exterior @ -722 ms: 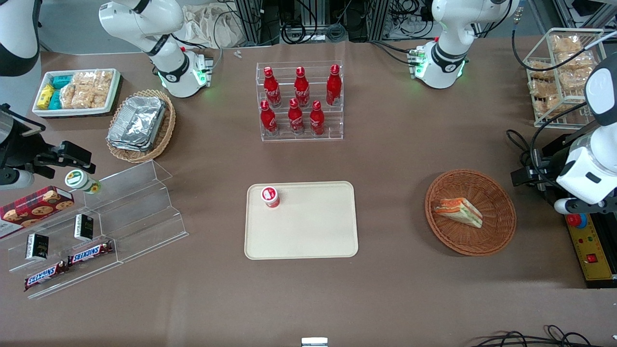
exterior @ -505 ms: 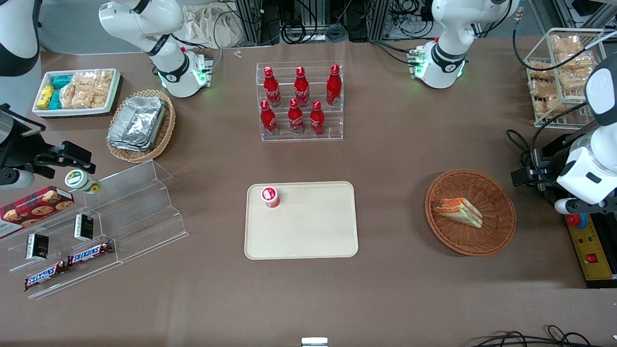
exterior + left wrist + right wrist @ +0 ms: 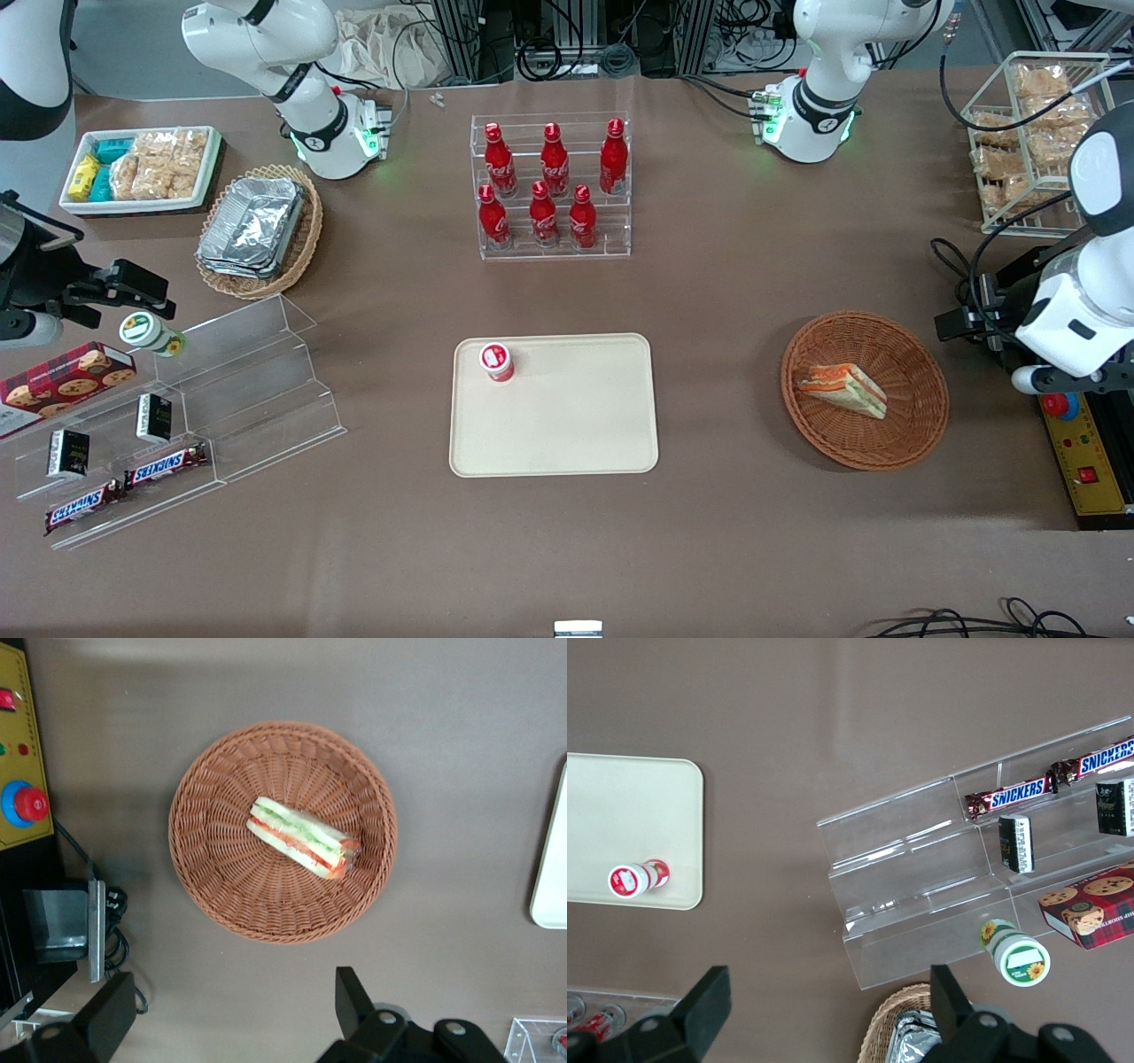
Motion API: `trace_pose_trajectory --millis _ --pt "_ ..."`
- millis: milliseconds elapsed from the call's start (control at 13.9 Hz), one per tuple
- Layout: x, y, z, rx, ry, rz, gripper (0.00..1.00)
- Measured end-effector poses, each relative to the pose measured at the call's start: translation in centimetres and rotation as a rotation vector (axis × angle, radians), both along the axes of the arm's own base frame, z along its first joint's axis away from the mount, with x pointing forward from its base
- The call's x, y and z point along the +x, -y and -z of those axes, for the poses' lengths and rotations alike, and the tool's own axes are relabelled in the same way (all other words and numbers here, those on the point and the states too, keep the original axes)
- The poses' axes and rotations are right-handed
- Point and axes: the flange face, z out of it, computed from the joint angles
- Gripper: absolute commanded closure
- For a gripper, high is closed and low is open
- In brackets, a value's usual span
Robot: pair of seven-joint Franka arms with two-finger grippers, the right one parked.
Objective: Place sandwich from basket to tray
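Woven basket [image 3: 282,833] cradles triangular sandwich [image 3: 303,837]; gripper [image 3: 232,1010] above, fingers [image 3: 354,997] spread.

The front view looks down from high above the brown surface [image 3: 726,549] and takes in both arms. The left wrist view looks straight down from nearer; it is filled by the basket [image 3: 282,831] with the sandwich [image 3: 303,836], and the gripper [image 3: 235,1014] hangs above the surface just beside the basket, fingers [image 3: 353,997] apart. Front and left wrist views share the basket [image 3: 865,389]. The right wrist view also looks down; it shares the tray [image 3: 633,828] with the front view [image 3: 567,425].
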Motion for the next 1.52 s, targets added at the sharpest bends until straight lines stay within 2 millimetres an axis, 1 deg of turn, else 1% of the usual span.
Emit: trace_pose_trajectory --millis 216,433,649,794,938,1082,1227,1371,1515 --pt "-0.2 0.1 2.0 0.000 0.015 0.002 0.00" --pt "-1.2 0.1 4.7 0.000 0.023 0.003 0.00" --pt "-1.7 0.0 7.2 -0.004 -0.005 -0.016 0.00" --pt "-1.8 -0.3 9.1 -0.019 -0.029 -0.130 0.00" --pt "-1.2 -0.4 11.6 -0.019 0.002 -0.256 0.00" --pt "-1.0 0.1 14.3 -0.017 0.056 -0.412 0.00" --pt "-1.2 1.0 16.7 -0.014 0.084 -0.559 0.00" --pt "-1.1 1.7 18.5 -0.008 0.093 -0.705 0.00" --pt "-0.9 1.8 20.2 0.000 0.087 -0.819 0.00"
